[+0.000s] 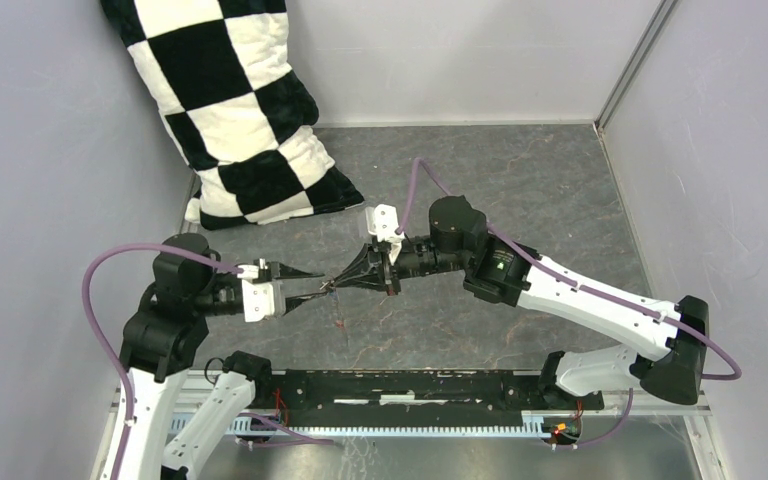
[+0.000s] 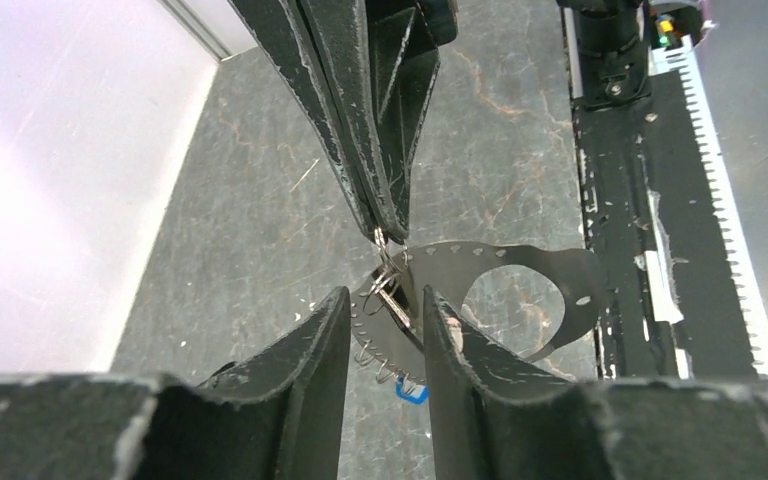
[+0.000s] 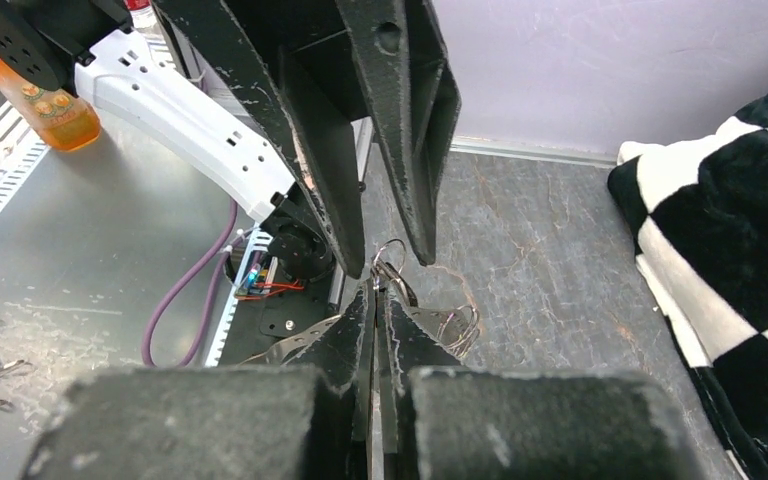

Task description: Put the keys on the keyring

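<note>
Robotics lab, test cell: the left arm [image 1: 160, 335] and the right arm [image 1: 585, 295], both white and black, stand bolted to a black mounting rail [image 1: 420, 388] at the near edge of a dark, marbled table [image 1: 540, 200]. Plain lilac-grey wall panels [image 1: 40, 150] close the table in on the left, far and right sides, with an aluminium post [image 1: 635, 60] at the far right corner. Purple cable [image 1: 110, 265] loops off the arms, and a slotted cable duct [image 1: 410, 428] runs along the rail. On its near side lies a bare sheet-metal bench [image 3: 60, 270] with an orange bottle [image 3: 50, 100]. A black-and-white chequered pillow [image 1: 235, 110] leans in the far left corner.
</note>
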Controlling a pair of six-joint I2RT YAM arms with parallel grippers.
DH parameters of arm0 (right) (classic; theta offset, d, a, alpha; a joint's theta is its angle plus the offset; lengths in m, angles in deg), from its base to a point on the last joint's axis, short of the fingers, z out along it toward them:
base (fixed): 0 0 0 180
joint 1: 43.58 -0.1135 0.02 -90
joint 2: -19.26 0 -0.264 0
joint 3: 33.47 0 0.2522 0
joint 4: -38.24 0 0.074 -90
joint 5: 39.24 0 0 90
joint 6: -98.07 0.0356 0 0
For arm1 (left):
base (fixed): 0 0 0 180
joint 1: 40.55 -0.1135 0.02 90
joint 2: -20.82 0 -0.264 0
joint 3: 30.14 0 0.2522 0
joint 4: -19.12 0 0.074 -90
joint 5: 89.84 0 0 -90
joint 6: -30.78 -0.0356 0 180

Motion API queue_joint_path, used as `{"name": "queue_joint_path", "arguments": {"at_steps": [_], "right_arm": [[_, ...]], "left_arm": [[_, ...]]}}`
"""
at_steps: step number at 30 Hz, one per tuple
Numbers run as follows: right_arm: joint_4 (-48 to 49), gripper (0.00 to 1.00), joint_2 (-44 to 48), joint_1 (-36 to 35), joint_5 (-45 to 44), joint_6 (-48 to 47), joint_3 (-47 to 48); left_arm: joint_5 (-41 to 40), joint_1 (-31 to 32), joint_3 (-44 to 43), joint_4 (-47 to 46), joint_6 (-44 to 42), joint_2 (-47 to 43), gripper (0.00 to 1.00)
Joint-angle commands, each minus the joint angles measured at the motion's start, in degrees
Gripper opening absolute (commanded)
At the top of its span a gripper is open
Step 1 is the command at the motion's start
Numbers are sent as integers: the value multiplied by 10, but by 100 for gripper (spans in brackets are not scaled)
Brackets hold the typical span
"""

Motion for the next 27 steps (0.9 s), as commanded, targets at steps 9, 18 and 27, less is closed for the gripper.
{"name": "queue_joint_path", "arguments": {"at_steps": [9,18,27], "right_arm": [[88,1,16,9,24,51,-12],[134,1,11,9,40,91,-28],[286,1,24,9,-6,182,-109]], "left_arm": [[-2,0,22,-20,-68,-46,20],[1,0,32,-20,-83,-54,9],[12,0,34,-20,-91,-60,7]]}}
